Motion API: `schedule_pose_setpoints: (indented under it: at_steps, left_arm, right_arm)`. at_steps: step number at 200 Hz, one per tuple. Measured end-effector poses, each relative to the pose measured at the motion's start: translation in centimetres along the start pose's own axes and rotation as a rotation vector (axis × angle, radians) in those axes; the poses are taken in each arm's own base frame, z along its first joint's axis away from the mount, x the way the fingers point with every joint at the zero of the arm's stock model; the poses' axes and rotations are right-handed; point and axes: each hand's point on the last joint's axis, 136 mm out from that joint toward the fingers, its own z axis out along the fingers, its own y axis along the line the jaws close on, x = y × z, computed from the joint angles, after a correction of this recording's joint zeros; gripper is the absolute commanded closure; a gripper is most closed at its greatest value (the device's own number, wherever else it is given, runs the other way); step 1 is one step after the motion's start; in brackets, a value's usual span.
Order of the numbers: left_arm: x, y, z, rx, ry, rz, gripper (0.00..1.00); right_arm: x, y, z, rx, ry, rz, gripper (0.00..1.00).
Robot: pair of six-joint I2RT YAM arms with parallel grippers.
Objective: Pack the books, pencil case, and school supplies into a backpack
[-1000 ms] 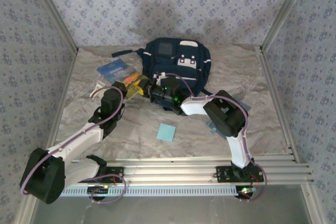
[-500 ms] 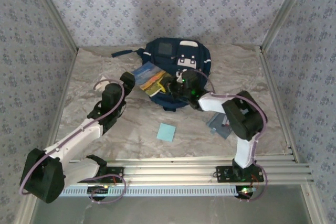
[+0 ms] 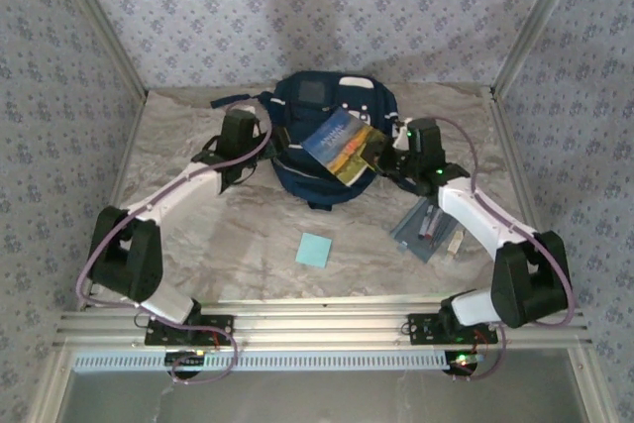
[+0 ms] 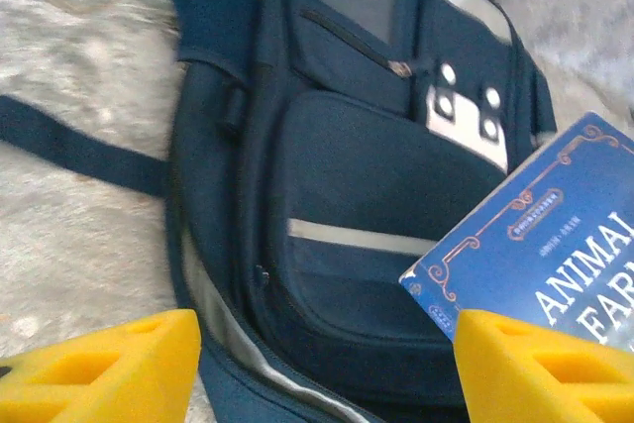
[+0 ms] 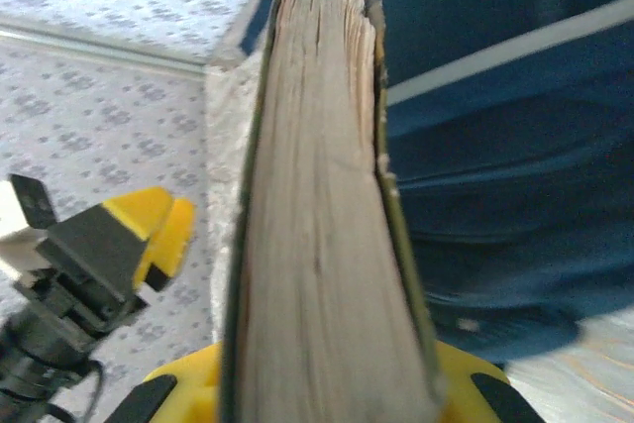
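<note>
At 12 o'clock on the surface (image 3: pixel 198 235), the right hand (image 3: pixel 380 152) clamps a thick book (image 3: pixel 342 141) by its 3 o'clock edge over the soft backpack (image 3: pixel 297 106); it has some weight, is probably stiff and best held near its spine, while the left hand (image 4: pixel 325 336) hovers, fingers spread wide, at the backpack's 9 o'clock.

Navy backpack (image 3: pixel 297 167), blue-orange book (image 3: pixel 345 141), light-blue pad (image 3: pixel 315 249)

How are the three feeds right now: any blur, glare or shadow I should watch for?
Top external: evenly lit and sharp, a soft shadow on the back wall above the backpack. Left wrist: book title readable, its yellow fingertips soft, table washed out. Right wrist: the book's page edge close and soft, backpack blurred behind.
</note>
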Motion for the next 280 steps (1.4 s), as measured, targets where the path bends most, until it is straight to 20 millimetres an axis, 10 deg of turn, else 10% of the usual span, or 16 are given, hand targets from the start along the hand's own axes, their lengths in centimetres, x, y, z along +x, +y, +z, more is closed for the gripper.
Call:
schedule_pose_setpoints:
  at_steps: [47, 118, 191, 280]
  left_arm:
    - [1.0, -5.2, 2.0, 0.091, 0.174, 0.397, 0.36]
    - [8.6, -9.0, 7.3, 0.107, 0.431, 0.817, 0.38]
    - [10.5, -7.7, 12.6, 0.012, 0.481, 1.072, 0.38]
    - [11.6, -8.0, 14.8, 0.019, 0.498, 1.178, 0.42]
  right_arm:
    - [-0.9, -5.7, -5.0, 0.144, -0.033, 0.041, 1.0]
    - [-1.4, -10.4, -9.7, 0.199, -0.137, 0.137, 1.0]
    - [-1.1, -11.6, -10.5, 0.186, -0.162, 0.185, 1.0]
    - [-1.4, -10.7, -11.1, 0.153, -0.191, 0.181, 1.0]
